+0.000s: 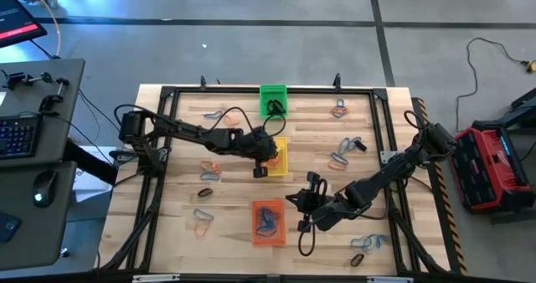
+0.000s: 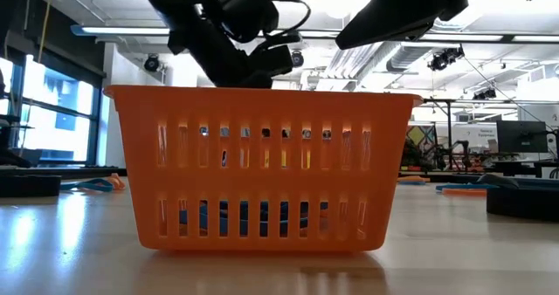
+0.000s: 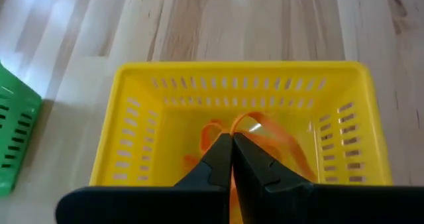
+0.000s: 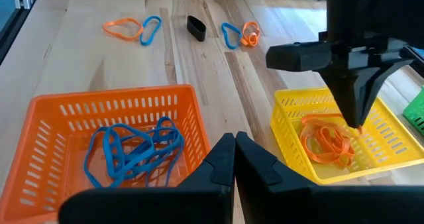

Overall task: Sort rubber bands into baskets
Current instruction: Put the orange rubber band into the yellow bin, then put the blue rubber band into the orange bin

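- Three baskets sit mid-table: green basket (image 1: 273, 100) at the far edge, yellow basket (image 1: 277, 156) in the middle, orange basket (image 1: 268, 223) nearest.
- Left gripper (image 3: 231, 159) hangs over the yellow basket with its jaws pressed together; I see an orange band pinched. Orange bands (image 3: 265, 136) lie under it, but I judge this drop not yet finished.
- Right gripper (image 4: 234, 159) hovers beside the orange basket, fingers also closed but empty; blue bands (image 4: 132, 152) lie inside.
- Loose bands (image 4: 131, 28) remain scattered on the table (image 1: 226, 241).
- Next move, as I read it: open the left gripper, release the orange band into the yellow basket.
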